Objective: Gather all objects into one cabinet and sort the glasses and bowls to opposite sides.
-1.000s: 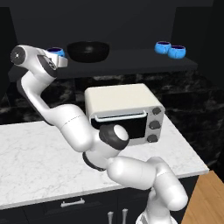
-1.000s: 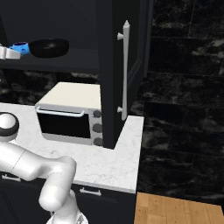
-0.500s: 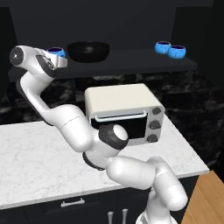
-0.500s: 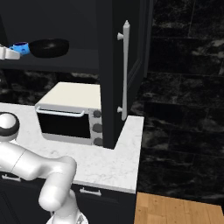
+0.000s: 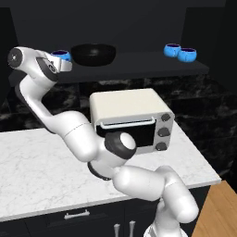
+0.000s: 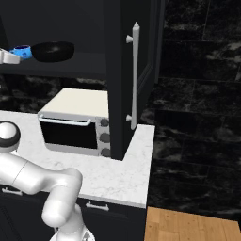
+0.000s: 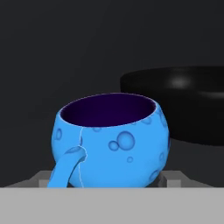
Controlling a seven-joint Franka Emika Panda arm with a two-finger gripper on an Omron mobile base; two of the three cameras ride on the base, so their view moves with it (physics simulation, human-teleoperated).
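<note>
Blue cup (image 7: 111,141) is sitting on the cabinet (image 5: 139,62) shelf just beside the black bowl (image 5: 93,53), between my gripper's (image 5: 65,65) fingers; I cannot tell whether they are gripping it. I'm judging a level, slow carry toward the other two cups (image 5: 180,52) works best. No writing is showing.
</note>
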